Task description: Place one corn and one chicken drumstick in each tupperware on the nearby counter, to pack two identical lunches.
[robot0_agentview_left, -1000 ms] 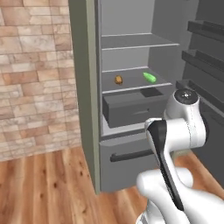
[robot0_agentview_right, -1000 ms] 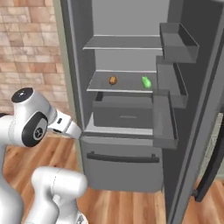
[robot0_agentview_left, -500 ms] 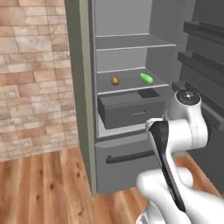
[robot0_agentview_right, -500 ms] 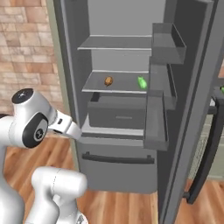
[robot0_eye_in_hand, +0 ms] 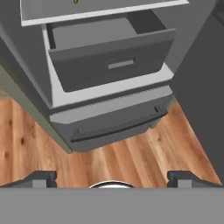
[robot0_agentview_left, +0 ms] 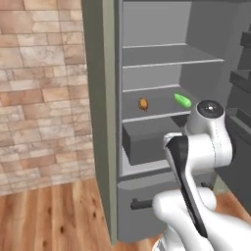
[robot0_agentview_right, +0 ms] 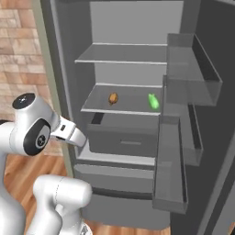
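Nothing packed yet: I see corn point(robot0_agentview_left: 183, 100) and drumstick point(robot0_agentview_left: 142, 103) on the fridge shelf point(robot0_agentview_right: 133, 108); my gripper point(robot0_eye_in_hand: 112, 178) is wide, empty.

fridge point(robot0_agentview_right: 64, 69) shelf point(robot0_agentview_right: 124, 108): chicken drumstick point(robot0_agentview_right: 113, 98) left, corn point(robot0_agentview_right: 153, 102) right | drawer point(robot0_agentview_right: 124, 140) below shelf

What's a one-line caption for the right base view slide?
Open fridge: a chicken drumstick and a corn sit apart on the middle shelf above a pushed-in drawer.
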Tool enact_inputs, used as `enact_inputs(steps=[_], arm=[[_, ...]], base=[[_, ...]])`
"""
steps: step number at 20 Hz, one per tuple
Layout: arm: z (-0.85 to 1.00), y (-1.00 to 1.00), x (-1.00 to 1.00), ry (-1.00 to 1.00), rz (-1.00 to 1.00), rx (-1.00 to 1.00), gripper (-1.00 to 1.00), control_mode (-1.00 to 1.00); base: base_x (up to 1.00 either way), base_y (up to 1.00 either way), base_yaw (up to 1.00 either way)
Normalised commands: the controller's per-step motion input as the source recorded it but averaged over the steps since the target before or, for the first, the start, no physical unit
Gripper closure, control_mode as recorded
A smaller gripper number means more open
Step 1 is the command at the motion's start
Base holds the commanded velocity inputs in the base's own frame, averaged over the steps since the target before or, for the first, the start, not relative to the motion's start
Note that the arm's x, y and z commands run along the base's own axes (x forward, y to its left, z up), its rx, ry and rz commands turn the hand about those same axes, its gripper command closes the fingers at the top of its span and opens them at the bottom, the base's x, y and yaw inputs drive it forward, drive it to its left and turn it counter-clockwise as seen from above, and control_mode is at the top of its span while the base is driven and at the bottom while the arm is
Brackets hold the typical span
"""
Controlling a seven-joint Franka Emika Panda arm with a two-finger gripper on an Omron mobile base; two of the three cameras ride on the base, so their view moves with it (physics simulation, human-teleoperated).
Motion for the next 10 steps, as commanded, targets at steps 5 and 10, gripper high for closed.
enact_inputs(steps=[5,10], arm=[[0.00,0.00,0.00,0.00,0.00,0.00,-1.00,1.00],[0.00,0.00,0.00,0.00,0.00,0.00,-1.00,1.00]], base=[[0.20,-0.30,0.10],[0.23,-0.37,0.11]])
